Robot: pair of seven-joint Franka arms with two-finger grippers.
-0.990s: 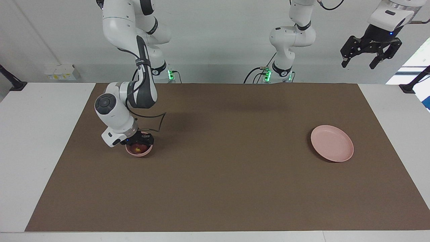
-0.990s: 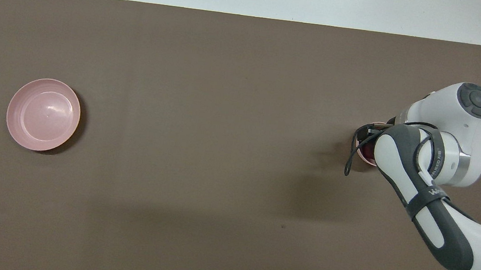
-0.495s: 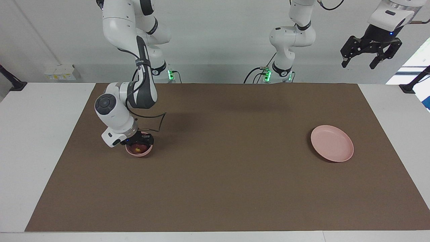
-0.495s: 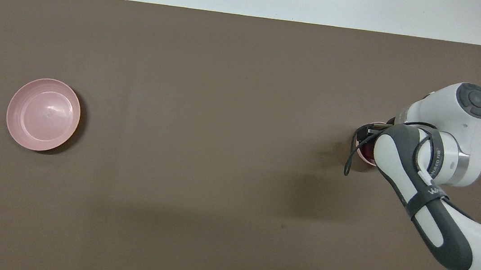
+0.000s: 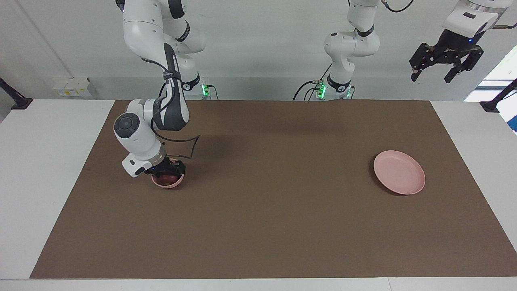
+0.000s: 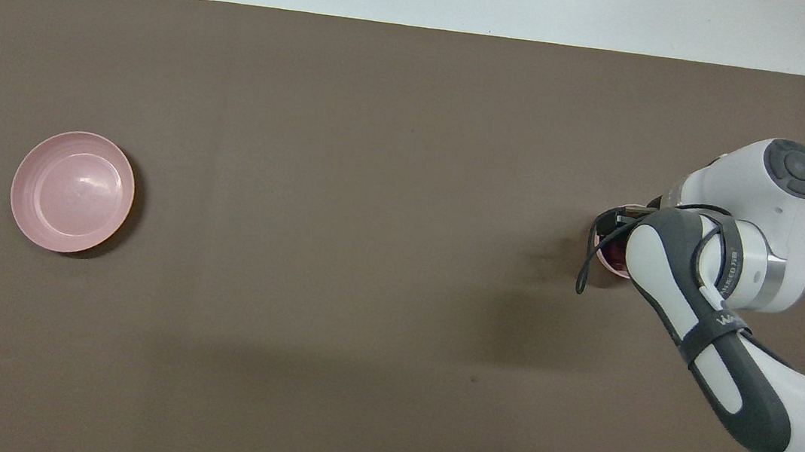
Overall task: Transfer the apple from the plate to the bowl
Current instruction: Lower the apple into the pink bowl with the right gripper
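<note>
The small pink bowl (image 5: 168,185) stands toward the right arm's end of the brown mat. The dark red apple (image 5: 166,178) lies inside it. My right gripper (image 5: 169,171) is low over the bowl, right above the apple and down at its rim. In the overhead view the right arm covers nearly all of the bowl (image 6: 604,259), and the apple is mostly hidden there. The wide pink plate (image 5: 399,172) (image 6: 72,191) sits bare toward the left arm's end. My left gripper (image 5: 431,76) waits high above that end of the table, open and holding nothing.
A brown mat (image 5: 266,226) covers most of the white table. A black cable (image 5: 193,144) loops out from the right wrist just above the mat.
The apple's yellowish patch, seen in the bowl in the earlier frames, no longer shows; only dark red shows now. Both arms stay almost still.
</note>
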